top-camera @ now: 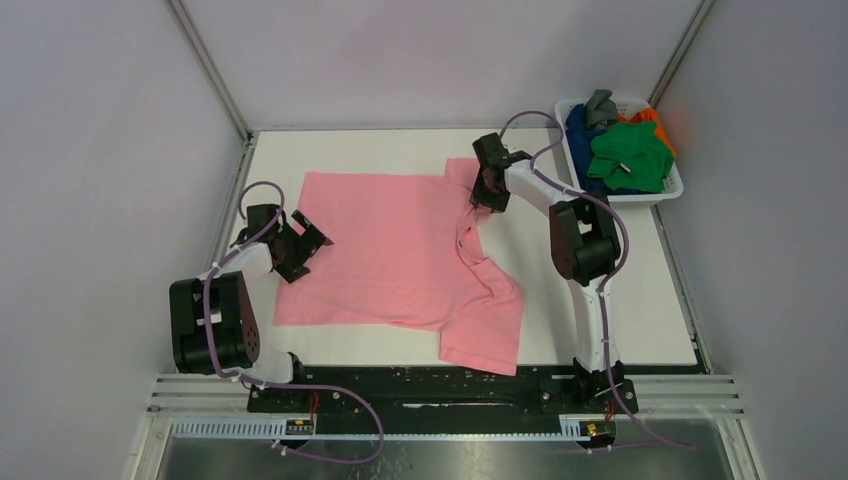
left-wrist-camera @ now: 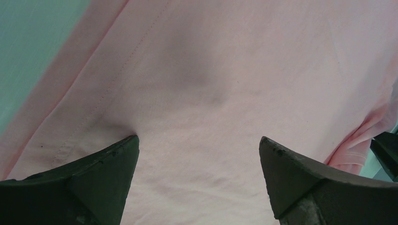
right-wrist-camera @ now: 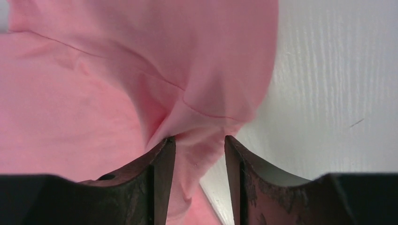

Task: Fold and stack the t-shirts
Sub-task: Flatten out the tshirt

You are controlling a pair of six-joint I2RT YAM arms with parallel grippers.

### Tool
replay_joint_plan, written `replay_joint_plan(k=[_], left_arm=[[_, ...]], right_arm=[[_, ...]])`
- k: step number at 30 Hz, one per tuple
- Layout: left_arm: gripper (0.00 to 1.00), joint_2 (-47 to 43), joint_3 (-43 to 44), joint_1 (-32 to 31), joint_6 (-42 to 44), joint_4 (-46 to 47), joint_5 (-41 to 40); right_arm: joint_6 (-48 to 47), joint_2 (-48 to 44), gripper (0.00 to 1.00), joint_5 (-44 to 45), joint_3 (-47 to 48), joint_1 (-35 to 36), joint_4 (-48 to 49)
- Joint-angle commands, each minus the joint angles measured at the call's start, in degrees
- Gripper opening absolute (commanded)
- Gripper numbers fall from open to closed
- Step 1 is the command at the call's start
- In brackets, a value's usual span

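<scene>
Pink shirt [top-camera: 390, 250], soft, light and limp, likely to sag and crease: spread on the white bench [top-camera: 600, 300], near-right part rumpled. Right claw [right-wrist-camera: 199, 140] is closing on a fold at its far-right edge. Left claw [left-wrist-camera: 198, 140] gapes, empty, over the left side. Best held at hems and corners.

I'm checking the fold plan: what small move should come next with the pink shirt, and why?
Probably close the right gripper on the pink t-shirt: it has a fold between its jaws, while the left gripper hovers open over the cloth's edge.
</scene>
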Motion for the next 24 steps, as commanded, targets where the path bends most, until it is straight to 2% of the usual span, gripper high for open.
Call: replay_joint_plan(k=[1,7,14,19,21,24], left_arm=[[0.99,0.6,2.1,-0.2,1.3,1.3,-0.3],[0.99,1.5,2.6,-0.2,1.5,1.0,-0.3],[0.99,1.0,2.7,-0.2,1.7,0.4,-1.1],[0.99,0.7,2.9,-0.2,2.0,-0.3,-2.1],[0.99,0.5,2.7,-0.2,2.1,-0.4,-2.3],[0.99,0.7,2.8,-0.2,2.1,-0.5,-2.7]], right_arm=[[1.3,3.4,0.44,-1.5,5.1,0.2,-4.6],[0.2,4.1,0.4,-2.3,6.2,-0.5,-8.4],[-3.7,1.5,0.42,-2.6,0.2,-1.7,-7.2],[-4.1,0.4,0.4,-1.9,-1.9,-2.2,-8.0],[-3.9,-0.4,0.3,-2.4,-3.2,-2.4,-6.9],[-3.7,-0.9,0.05,-3.2,-3.9,-2.9,-5.7]])
